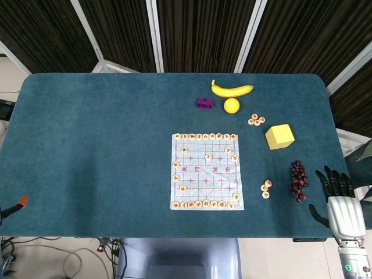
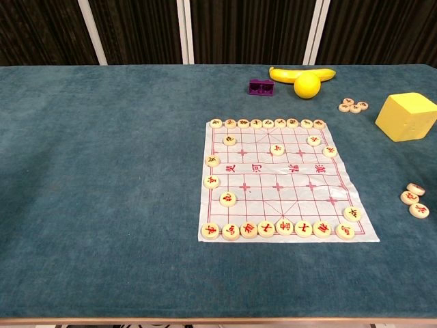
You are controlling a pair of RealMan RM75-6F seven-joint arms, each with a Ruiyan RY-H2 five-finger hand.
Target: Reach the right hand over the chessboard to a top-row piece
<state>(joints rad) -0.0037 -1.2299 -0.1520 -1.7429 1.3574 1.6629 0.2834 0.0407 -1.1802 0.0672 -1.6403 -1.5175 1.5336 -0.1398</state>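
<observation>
A white paper chessboard (image 1: 204, 174) (image 2: 273, 179) lies on the blue table, right of centre. Round cream pieces with red characters line its top row (image 1: 205, 136) (image 2: 268, 123) and bottom row (image 1: 203, 204), and a few more are scattered along the sides. My right hand (image 1: 338, 200) hovers at the table's front right corner, well to the right of the board, with its dark fingers (image 1: 330, 179) spread and holding nothing. The chest view does not show it. My left hand appears only in the head view, at the left edge.
Behind the board are a banana (image 1: 232, 89), a yellow ball (image 1: 231, 105) and a purple block (image 1: 204, 103). A yellow cube (image 1: 279, 136), dark grapes (image 1: 298, 181) and loose pieces (image 1: 265, 188) (image 1: 256, 120) lie right of the board. My dark, orange-tipped left hand pokes in at the left edge.
</observation>
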